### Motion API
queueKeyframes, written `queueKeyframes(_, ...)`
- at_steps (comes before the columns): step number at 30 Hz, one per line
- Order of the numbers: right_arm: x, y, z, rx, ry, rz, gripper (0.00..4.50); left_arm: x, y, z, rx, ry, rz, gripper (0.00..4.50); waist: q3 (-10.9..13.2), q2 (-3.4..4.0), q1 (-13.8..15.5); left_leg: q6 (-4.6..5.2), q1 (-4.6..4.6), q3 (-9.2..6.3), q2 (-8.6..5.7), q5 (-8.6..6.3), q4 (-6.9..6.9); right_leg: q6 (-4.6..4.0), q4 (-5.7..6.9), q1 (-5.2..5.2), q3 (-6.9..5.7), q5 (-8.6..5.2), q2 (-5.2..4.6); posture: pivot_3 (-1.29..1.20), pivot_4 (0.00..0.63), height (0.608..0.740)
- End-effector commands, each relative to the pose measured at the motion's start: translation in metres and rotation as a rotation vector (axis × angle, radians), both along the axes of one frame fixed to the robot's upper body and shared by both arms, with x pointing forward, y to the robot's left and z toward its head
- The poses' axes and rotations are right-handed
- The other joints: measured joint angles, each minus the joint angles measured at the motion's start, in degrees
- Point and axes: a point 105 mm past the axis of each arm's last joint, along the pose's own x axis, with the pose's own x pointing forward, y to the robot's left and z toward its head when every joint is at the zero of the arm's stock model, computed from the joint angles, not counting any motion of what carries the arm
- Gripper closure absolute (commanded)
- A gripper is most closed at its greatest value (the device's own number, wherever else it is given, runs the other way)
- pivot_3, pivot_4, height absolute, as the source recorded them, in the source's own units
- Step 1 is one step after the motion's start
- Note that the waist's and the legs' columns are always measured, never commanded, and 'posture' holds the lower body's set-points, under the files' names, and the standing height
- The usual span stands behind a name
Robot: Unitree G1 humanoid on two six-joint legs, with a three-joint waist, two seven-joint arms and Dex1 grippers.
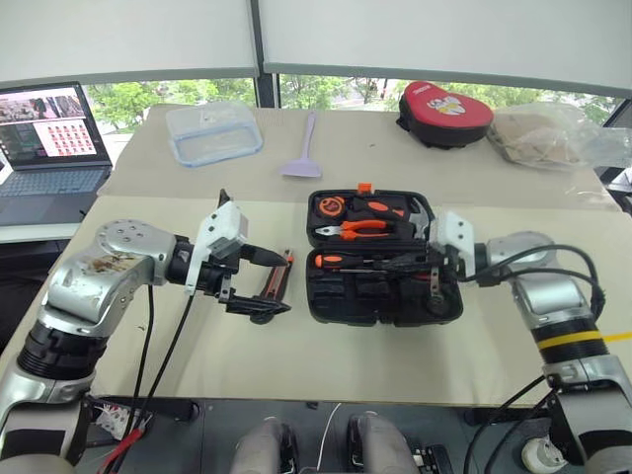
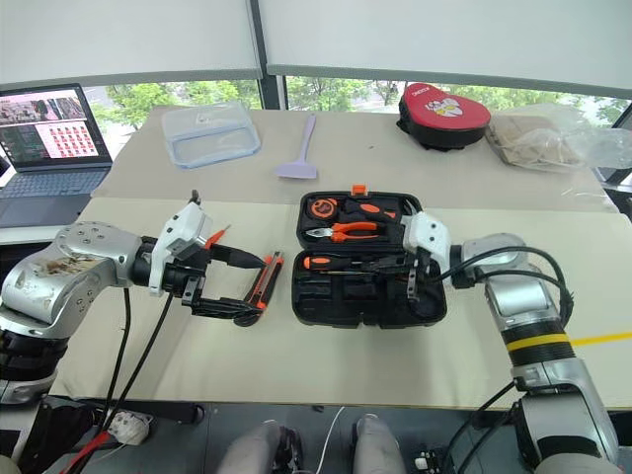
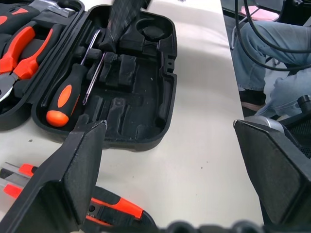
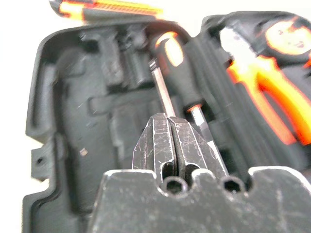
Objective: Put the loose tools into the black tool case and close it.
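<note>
Tool case [image 1: 385, 281] open; utility knife [image 1: 276, 281] outside.

Rectangular black plastic clamshell case [image 1: 385, 286] with rounded corners and a small orange latch, lying open flat on the beige table, lid half away from the robot. Black-and-orange-handled screwdriver [image 1: 370, 261] lying sideways in a moulded slot by the hinge. Orange-and-black utility knife [image 2: 263, 285] flat on the table just left of the case, apart from it.
</note>
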Motion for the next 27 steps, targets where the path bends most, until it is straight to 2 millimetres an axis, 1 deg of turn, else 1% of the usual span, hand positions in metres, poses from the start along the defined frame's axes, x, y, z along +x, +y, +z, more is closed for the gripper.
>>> queueKeyframes(1, 0.006, -0.010, -0.010, -0.069, -0.020, -0.045, 4.45, 0.002, -0.001, 0.009, -0.004, -0.058, -0.005, 0.00, 0.0, 0.00, 0.1, 0.00, -0.01, 0.00, -0.01, 0.00, 0.00, 0.00, 0.00, 0.00, -0.01, 0.00, -0.01, 0.00, 0.150, 0.731)
queueKeyframes(4, 0.003, -0.012, -0.027, -0.123, 0.001, -0.045, 4.45, 0.002, -0.001, 0.009, -0.004, -0.059, -0.007, 0.00, 0.0, 0.00, 0.0, 0.00, -0.04, 0.01, -0.02, 0.00, 0.00, 0.00, 0.00, -0.02, 0.00, 0.00, -0.01, 0.00, 0.150, 0.731)
queueKeyframes(7, 0.000, -0.012, -0.040, -0.166, 0.003, -0.042, 4.45, 0.003, -0.001, 0.009, -0.004, -0.061, -0.006, 0.00, 0.0, -0.01, 0.0, 0.00, 0.00, 0.01, 0.00, 0.00, -0.01, 0.00, 0.00, 0.00, 0.00, 0.00, 0.01, 0.00, 0.150, 0.731)
queueKeyframes(11, -0.007, -0.011, -0.043, -0.162, 0.003, -0.027, 4.45, 0.003, 0.000, 0.008, -0.006, -0.061, 0.010, 0.00, 0.0, -0.03, 0.0, 0.00, 0.07, 0.00, 0.00, 0.00, 0.00, 0.01, 0.01, 0.09, 0.00, -0.01, -0.01, 0.00, 0.150, 0.731)
queueKeyframes(15, -0.007, -0.006, -0.022, -0.062, -0.044, -0.038, 4.45, 0.003, 0.006, 0.007, -0.022, -0.062, 0.065, 0.00, 0.0, -0.03, 0.0, -0.01, 0.08, -0.01, 0.00, 0.00, -0.01, 0.00, 0.00, 0.08, 0.02, -0.01, -0.01, 0.00, 0.150, 0.731)
queueKeyframes(16, -0.007, -0.005, -0.011, -0.014, -0.069, -0.041, 4.45, 0.002, 0.008, 0.007, -0.031, -0.063, 0.089, 0.00, 0.0, -0.03, 0.0, -0.01, 0.06, -0.01, 0.01, 0.00, -0.01, 0.00, 0.01, 0.06, 0.02, -0.01, -0.01, 0.00, 0.150, 0.731)
queueKeyframes(18, -0.007, -0.005, 0.022, 0.119, -0.079, -0.071, 4.45, 0.003, 0.018, 0.009, -0.067, -0.062, 0.177, 0.00, 0.0, -0.02, -0.2, 0.00, 0.00, 0.00, 0.01, 0.00, -0.01, 0.00, 0.02, -0.02, 0.04, 0.00, -0.02, 0.00, 0.150, 0.731)
queueKeyframes(20, -0.012, -0.007, 0.041, 0.179, -0.068, -0.078, 3.91, 0.002, 0.027, 0.010, -0.095, -0.054, 0.253, 0.00, 0.1, 0.03, -0.3, 0.00, -0.04, -0.01, 0.05, 0.00, -0.03, -0.01, 0.03, -0.10, 0.11, 0.00, -0.05, 0.00, 0.150, 0.731)
queueKeyframes(21, -0.020, -0.008, 0.051, 0.199, -0.053, -0.055, 3.69, 0.001, 0.039, 0.007, -0.102, -0.046, 0.332, 0.00, 0.1, 0.03, -0.2, 0.00, -0.04, -0.04, 0.06, 0.00, -0.04, -0.02, 0.04, -0.11, 0.09, 0.00, -0.05, 0.00, 0.150, 0.731)
queueKeyframes(22, -0.028, -0.008, 0.062, 0.218, -0.043, -0.028, 3.30, -0.002, 0.056, 0.001, -0.096, -0.034, 0.419, 0.00, 0.1, 0.04, -0.2, -0.01, -0.05, -0.07, 0.07, 0.00, -0.05, -0.02, 0.02, -0.11, 0.06, 0.00, -0.06, 0.00, 0.150, 0.731)
queueKeyframes(23, -0.038, -0.007, 0.074, 0.245, -0.030, -0.002, 3.03, -0.005, 0.077, -0.008, -0.070, -0.028, 0.524, 0.00, 0.1, 0.04, -0.3, 0.00, -0.05, -0.08, 0.08, 0.00, -0.11, -0.02, -0.01, -0.11, 0.06, 0.00, -0.09, 0.00, 0.150, 0.731)
queueKeyframes(24, -0.044, -0.006, 0.080, 0.261, -0.019, 0.013, 2.66, -0.009, 0.090, -0.014, -0.048, -0.025, 0.589, 0.00, 0.1, 0.04, -0.4, -0.01, -0.01, -0.08, 0.09, 0.00, -0.19, -0.03, -0.06, -0.11, 0.09, -0.01, -0.14, 0.00, 0.150, 0.731)
queueKeyframes(25, -0.050, -0.005, 0.086, 0.281, -0.006, 0.024, 2.41, -0.013, 0.103, -0.019, -0.036, -0.016, 0.659, 0.00, 0.1, 0.04, -0.4, -0.03, 0.01, -0.09, 0.11, -0.02, -0.24, -0.05, -0.14, -0.09, 0.09, -0.02, -0.22, 0.00, 0.150, 0.731)
queueKeyframes(26, -0.054, -0.005, 0.089, 0.293, 0.005, 0.030, 2.05, -0.016, 0.110, -0.022, -0.030, -0.011, 0.702, 0.00, 0.1, 0.02, -0.3, -0.05, -0.01, -0.12, 0.12, -0.03, -0.25, -0.06, -0.16, -0.10, 0.03, -0.03, -0.28, 0.00, 0.150, 0.731)
queueKeyframes(27, -0.060, -0.004, 0.093, 0.303, 0.016, 0.040, 1.69, -0.020, 0.124, -0.027, -0.017, 0.003, 0.768, 0.00, 0.1, 0.00, -0.1, -0.06, -0.02, -0.15, 0.14, -0.04, -0.24, -0.07, -0.19, -0.09, -0.01, -0.03, -0.28, 0.00, 0.150, 0.731)
